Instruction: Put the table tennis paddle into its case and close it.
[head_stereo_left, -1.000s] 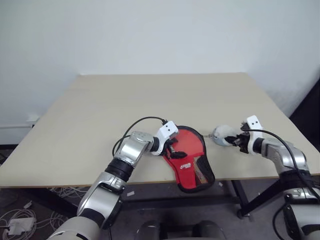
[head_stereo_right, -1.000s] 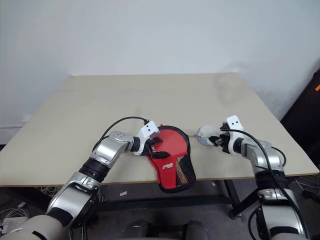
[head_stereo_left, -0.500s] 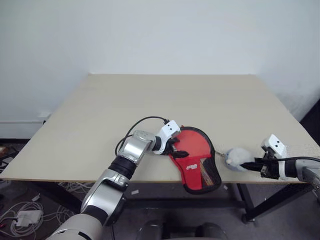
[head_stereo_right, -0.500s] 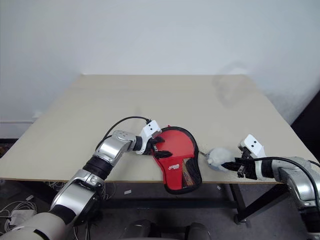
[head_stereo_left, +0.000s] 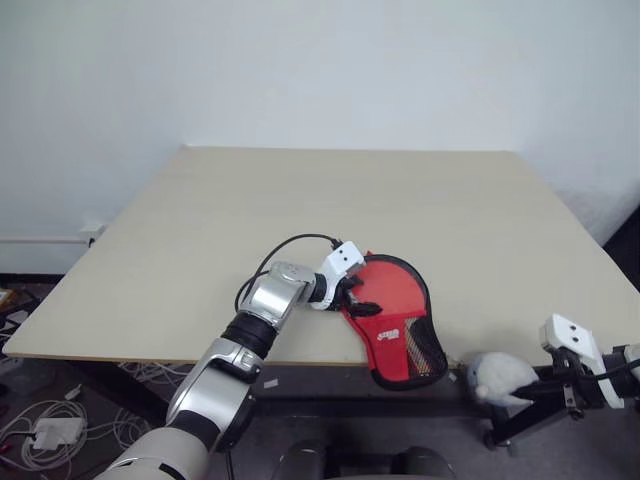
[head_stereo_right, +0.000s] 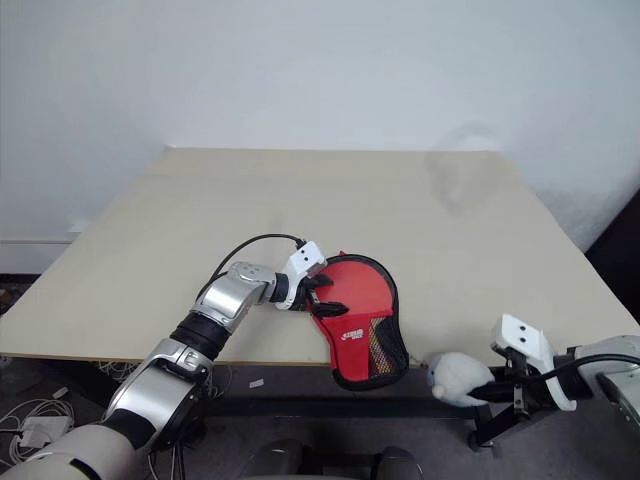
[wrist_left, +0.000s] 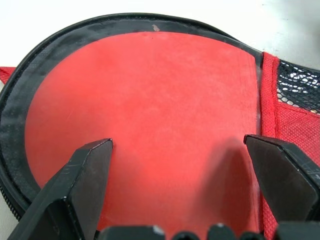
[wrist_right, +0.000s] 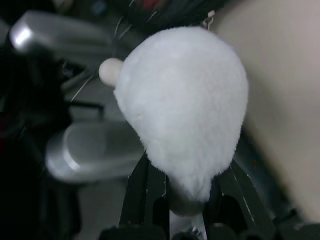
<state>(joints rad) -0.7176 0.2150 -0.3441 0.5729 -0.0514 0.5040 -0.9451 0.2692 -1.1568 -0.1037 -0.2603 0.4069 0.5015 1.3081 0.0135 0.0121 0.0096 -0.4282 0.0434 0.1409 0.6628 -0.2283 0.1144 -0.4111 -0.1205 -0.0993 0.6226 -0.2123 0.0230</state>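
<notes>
The case (head_stereo_left: 395, 320) lies near the table's front edge, red with black trim and a mesh patch (wrist_left: 300, 82), its narrow end overhanging the edge. My left gripper (head_stereo_left: 355, 298) is open, its fingers (wrist_left: 82, 185) spread low over the case's round red face (wrist_left: 145, 110). I cannot tell whether that smooth face is the table tennis paddle or the case's own side. My right gripper (head_stereo_right: 497, 386) is shut on a whitish fluffy lump (head_stereo_left: 500, 377), held off the table, in front of its front right edge.
The beige table (head_stereo_left: 350, 190) stretches bare to a white wall behind. Below the front edge are dark table legs (head_stereo_left: 500, 440), and cables lie on the floor at the left (head_stereo_left: 40, 432).
My right gripper has drawn the white lump back from the tabletop beside the case, over the front edge. The left gripper stays put on the case.
</notes>
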